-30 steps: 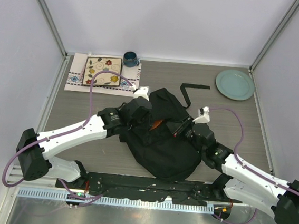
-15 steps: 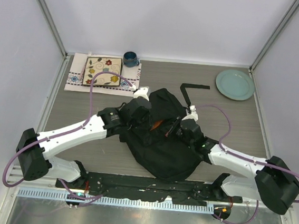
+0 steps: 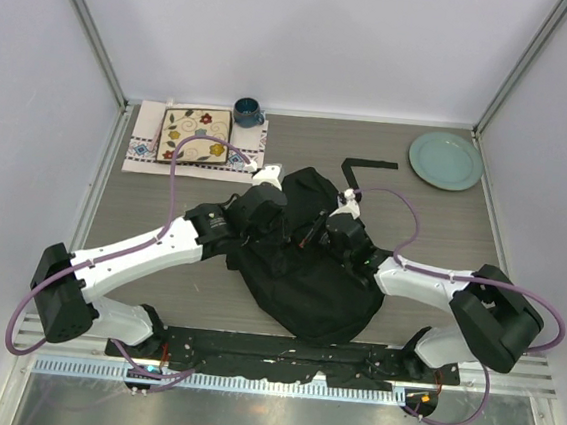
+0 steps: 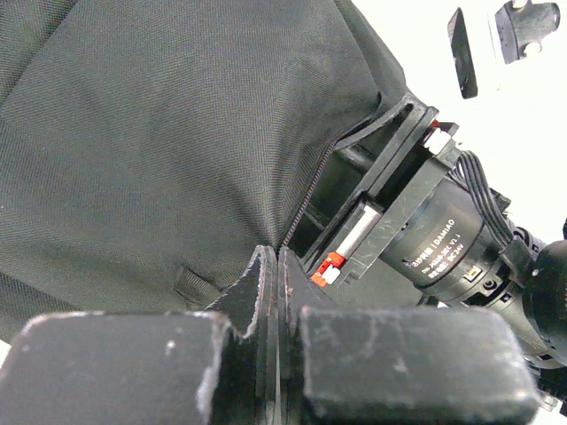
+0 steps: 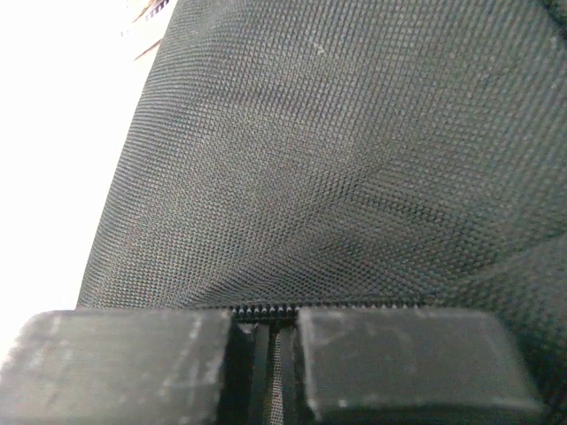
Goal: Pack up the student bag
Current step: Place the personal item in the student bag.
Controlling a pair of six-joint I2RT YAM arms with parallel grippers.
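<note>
The student bag (image 3: pixel 306 290), black and rounded, lies in the middle of the table between both arms. My left gripper (image 3: pixel 284 230) reaches onto its upper left part. In the left wrist view its jaws (image 4: pixel 277 261) are pressed together at the bag's (image 4: pixel 159 133) zip line (image 4: pixel 306 205), pinching the fabric edge there. My right gripper (image 3: pixel 314 234) comes in from the right, close to the left one. In the right wrist view it (image 5: pixel 270 345) is shut on a thin fold of bag fabric (image 5: pixel 354 133) just below the zip teeth (image 5: pixel 266 310). The right gripper's body (image 4: pixel 416 235) fills the right side of the left wrist view.
A patterned square board (image 3: pixel 196 134) lies on a white cloth (image 3: pixel 144 149) at the back left, with a blue mug (image 3: pixel 247 112) to the right of it. A pale green plate (image 3: pixel 445 160) sits at the back right. A black strap (image 3: pixel 368 164) trails behind the bag. Walls enclose three sides.
The right arm has swung left across the bag towards the left gripper, and its jaws have closed on the fabric. The left arm and the bag have stayed put.
</note>
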